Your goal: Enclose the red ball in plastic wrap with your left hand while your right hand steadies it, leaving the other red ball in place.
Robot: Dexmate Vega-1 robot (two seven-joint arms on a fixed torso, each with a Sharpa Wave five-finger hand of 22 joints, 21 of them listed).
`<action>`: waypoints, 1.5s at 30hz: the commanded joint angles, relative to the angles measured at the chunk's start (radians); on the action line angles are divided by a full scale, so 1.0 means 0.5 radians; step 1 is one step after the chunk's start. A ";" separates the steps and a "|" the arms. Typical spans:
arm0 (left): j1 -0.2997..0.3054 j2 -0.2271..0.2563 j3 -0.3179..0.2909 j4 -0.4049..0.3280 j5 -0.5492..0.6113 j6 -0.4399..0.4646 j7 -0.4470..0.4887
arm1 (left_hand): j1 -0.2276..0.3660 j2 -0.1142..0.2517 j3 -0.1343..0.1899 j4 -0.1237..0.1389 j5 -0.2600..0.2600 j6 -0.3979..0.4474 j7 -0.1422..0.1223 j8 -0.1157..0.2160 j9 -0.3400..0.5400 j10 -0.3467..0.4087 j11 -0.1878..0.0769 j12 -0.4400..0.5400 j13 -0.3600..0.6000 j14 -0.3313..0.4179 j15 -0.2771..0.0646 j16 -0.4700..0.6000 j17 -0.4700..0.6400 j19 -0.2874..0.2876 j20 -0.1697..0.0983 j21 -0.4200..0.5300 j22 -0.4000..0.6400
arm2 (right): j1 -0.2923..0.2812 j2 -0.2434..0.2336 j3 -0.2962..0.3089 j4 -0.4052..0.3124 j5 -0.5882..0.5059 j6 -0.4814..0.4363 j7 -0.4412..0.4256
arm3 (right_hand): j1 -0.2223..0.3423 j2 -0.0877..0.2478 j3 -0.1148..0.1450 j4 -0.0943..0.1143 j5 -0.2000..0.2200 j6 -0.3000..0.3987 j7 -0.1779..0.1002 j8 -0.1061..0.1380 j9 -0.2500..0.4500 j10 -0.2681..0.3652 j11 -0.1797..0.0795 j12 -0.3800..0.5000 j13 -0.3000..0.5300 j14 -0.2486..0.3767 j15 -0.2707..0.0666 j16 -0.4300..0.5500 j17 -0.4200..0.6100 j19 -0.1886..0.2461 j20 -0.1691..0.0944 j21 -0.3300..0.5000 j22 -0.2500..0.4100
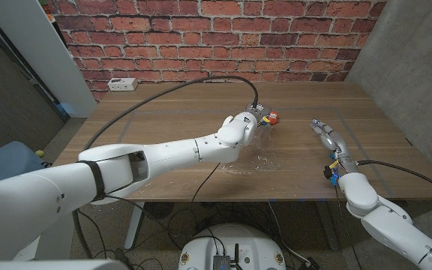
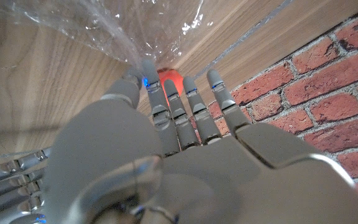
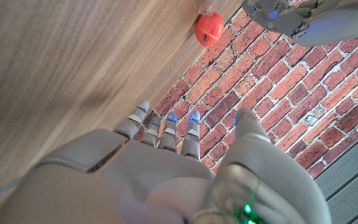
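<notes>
One red ball (image 1: pixel 272 117), perhaps under plastic wrap (image 1: pixel 255 156).

— What's carrying everything?

— A wooden table (image 1: pixel 178 101) with a dark plank top, running across the middle of my head view in front of the brick wall.

— And what lies on it?

— A white power strip (image 1: pixel 122 84) at the upper left, on the far edge. A red ball (image 1: pixel 271 117) just right of centre, beside a crumpled sheet of clear plastic wrap (image 1: pixel 257 154) that spreads toward the near edge. A black cable (image 1: pixel 163 94) curves over the boards from the left side.

— Anything at the right?

— My right hand (image 1: pixel 325 135) is above the tabletop there, well apart from the ball.
</notes>
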 commanded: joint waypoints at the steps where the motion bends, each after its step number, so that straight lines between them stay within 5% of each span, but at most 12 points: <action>1: 0.139 -0.060 -0.048 0.102 0.244 -0.148 0.205 | -0.118 -0.037 -0.073 0.027 0.007 -0.554 -0.161 -0.233 -0.082 -0.185 0.031 -0.053 0.025 -0.098 -0.110 -0.053 -0.005 -0.042 0.008 -0.038 0.004 | -0.083 -0.006 0.093 -0.091 -0.104 0.012 -0.078 | -0.008 -0.012 0.003 0.016 0.000 -0.004 0.002 0.002 0.010 0.025 -0.011 0.000 0.002 0.023 0.006 0.014 0.004 0.006 0.011 0.009 0.009; 6: 0.190 -0.090 -0.116 0.144 0.236 -0.257 0.280 | -0.237 -0.084 -0.135 0.052 0.031 -1.041 -0.211 -0.248 -0.178 -0.332 0.047 -0.083 0.035 -0.182 -0.076 -0.105 -0.017 -0.083 0.027 -0.079 0.003 | -0.108 -0.003 0.135 -0.127 -0.135 -0.018 -0.094 | -0.009 -0.014 0.002 0.016 0.000 -0.002 0.000 0.003 0.010 0.033 -0.007 0.002 0.002 0.031 0.001 0.016 0.004 0.010 0.013 0.011 0.008; 13: 0.284 -0.070 -0.220 0.131 0.254 -0.373 0.500 | -0.222 -0.050 -0.112 0.038 0.050 -1.160 -0.221 -0.225 -0.224 -0.403 0.049 -0.107 0.027 -0.218 -0.057 -0.122 -0.029 -0.112 0.038 -0.105 0.003 | -0.109 0.011 0.153 -0.127 -0.153 -0.027 -0.072 | -0.011 -0.018 0.000 0.016 -0.001 0.003 0.000 0.005 0.010 0.041 -0.010 0.004 0.002 0.043 -0.004 0.019 0.004 0.022 0.017 0.014 0.008; 21: 0.409 0.094 -0.424 -0.031 0.109 -0.690 0.685 | -0.227 0.053 -0.051 0.020 0.014 -0.551 -0.211 -0.021 -0.280 -0.185 0.044 -0.042 -0.005 -0.058 -0.100 -0.074 -0.072 -0.045 0.053 -0.115 0.004 | -0.109 0.017 0.160 -0.206 -0.218 -0.123 -0.095 | 0.026 0.006 0.024 0.000 0.009 0.021 0.004 0.011 0.010 0.054 -0.026 0.005 0.001 0.060 -0.019 0.019 -0.001 0.037 -0.001 0.017 0.008; 29: 0.510 0.313 -0.586 -0.242 0.056 -0.928 0.663 | -0.275 0.062 -0.043 0.021 -0.002 -0.266 -0.233 0.072 -0.272 -0.223 0.041 -0.079 -0.022 -0.233 -0.023 -0.152 -0.110 -0.179 0.134 -0.194 0.002 | -0.115 -0.045 0.145 -0.352 -0.281 -0.286 -0.045 | 0.126 0.025 0.079 -0.044 0.027 0.042 -0.018 0.017 0.010 0.070 -0.071 0.004 -0.001 0.095 -0.028 0.021 -0.006 0.068 0.039 0.023 0.008; 35: 0.561 0.463 -0.695 -0.375 0.047 -1.076 0.547 | -0.236 0.063 -0.010 -0.018 0.001 -0.244 -0.246 0.064 -0.277 -0.301 0.028 -0.118 -0.035 -0.357 0.004 -0.190 -0.133 -0.251 0.108 -0.237 0.001 | -0.123 -0.129 0.123 -0.535 -0.363 -0.544 -0.012 | 0.242 0.048 0.144 -0.072 0.053 0.078 -0.033 0.026 0.011 0.081 -0.089 0.002 -0.003 0.115 -0.040 0.020 -0.007 0.089 0.058 0.026 0.009; 40: 0.623 0.562 -0.782 -0.470 0.060 -1.149 0.461 | -0.220 0.061 0.029 -0.032 -0.002 -0.441 -0.286 -0.059 -0.291 -0.425 0.034 -0.161 -0.061 -0.476 0.033 -0.189 -0.153 -0.302 0.102 -0.281 0.003 | -0.130 -0.199 0.101 -0.666 -0.419 -0.725 0.029 | 0.307 0.039 0.173 -0.083 0.067 0.060 -0.032 0.017 0.012 0.058 -0.114 -0.010 -0.003 0.117 -0.041 0.015 -0.008 0.099 0.068 0.026 0.009; 45: 0.710 0.645 -0.874 -0.574 0.090 -1.183 0.433 | -0.267 0.060 0.022 -0.006 -0.006 -0.569 -0.271 -0.132 -0.295 -0.471 0.043 -0.166 -0.072 -0.499 0.041 -0.178 -0.153 -0.321 0.101 -0.299 0.004 | -0.140 -0.239 0.086 -0.753 -0.445 -0.815 0.062 | 0.337 0.023 0.182 -0.083 0.070 0.044 -0.034 0.010 0.012 0.051 -0.113 -0.014 -0.004 0.118 -0.045 0.012 -0.009 0.104 0.075 0.025 0.009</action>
